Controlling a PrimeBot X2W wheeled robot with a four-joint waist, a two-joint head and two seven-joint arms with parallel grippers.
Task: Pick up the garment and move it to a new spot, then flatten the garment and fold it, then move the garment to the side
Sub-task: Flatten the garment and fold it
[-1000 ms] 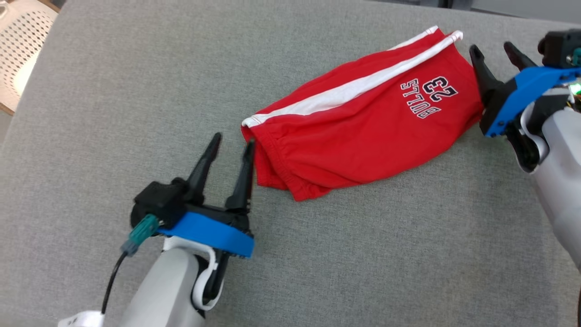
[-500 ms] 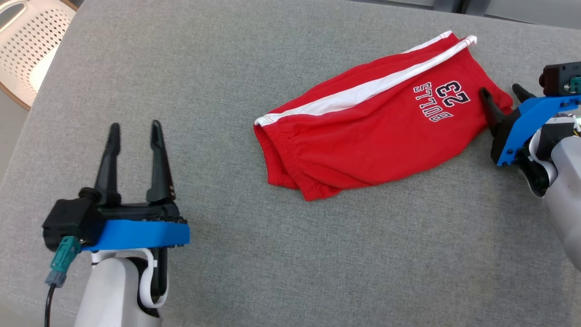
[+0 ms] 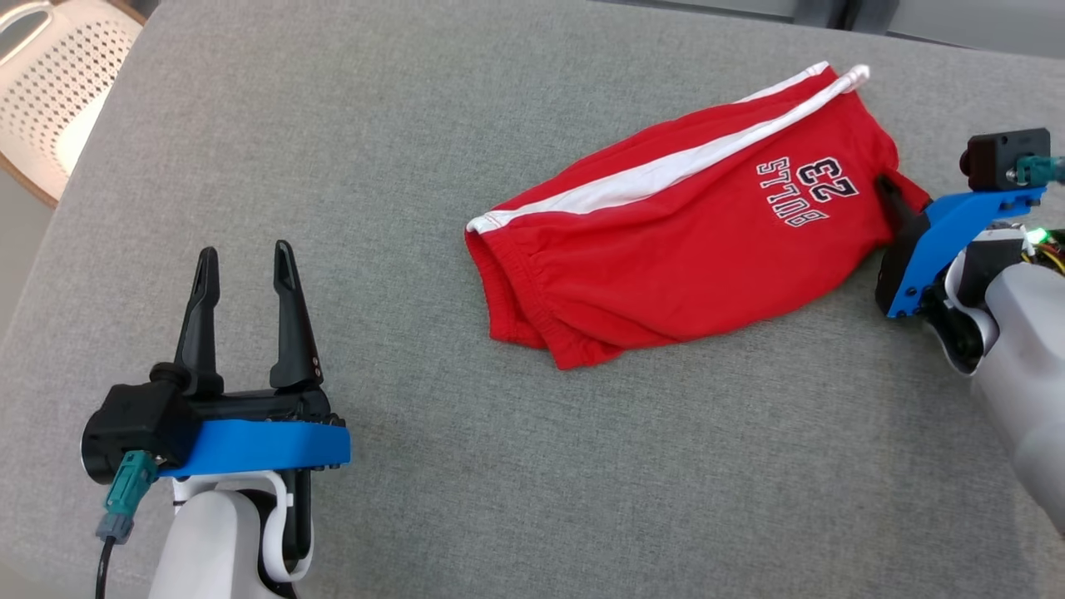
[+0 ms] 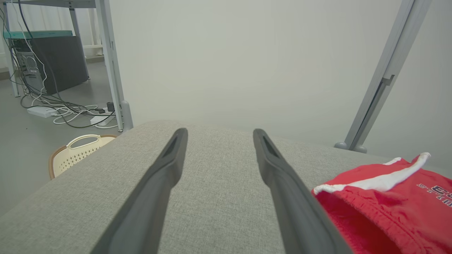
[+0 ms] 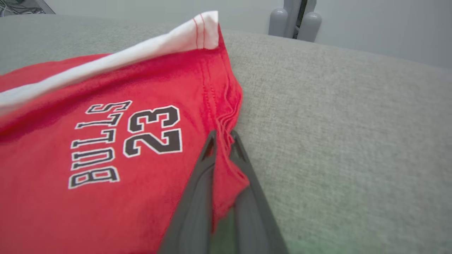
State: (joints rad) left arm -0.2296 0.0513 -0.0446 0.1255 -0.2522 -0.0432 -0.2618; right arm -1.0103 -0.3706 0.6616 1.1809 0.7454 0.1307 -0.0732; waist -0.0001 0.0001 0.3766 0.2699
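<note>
Red shorts with a white side stripe and "BULLS 23" print lie folded on the grey cloth surface; they also show at the lower right of the left wrist view and fill the left of the right wrist view. My right gripper is at the shorts' right hem, and in the right wrist view its fingers are shut on the bunched red hem edge. Well to the left of the shorts' waistband, my left gripper stands open with nothing between its fingers.
The grey fabric surface stretches wide in front of and left of the shorts. A pale perforated basket sits off the surface's far left corner, also seen as the basket on the floor. A metal frame post stands behind.
My left gripper pulled away from the waistband to the left and stays open. My right gripper closed on the shorts' right hem, bunching it slightly. The camera shifted a little.
</note>
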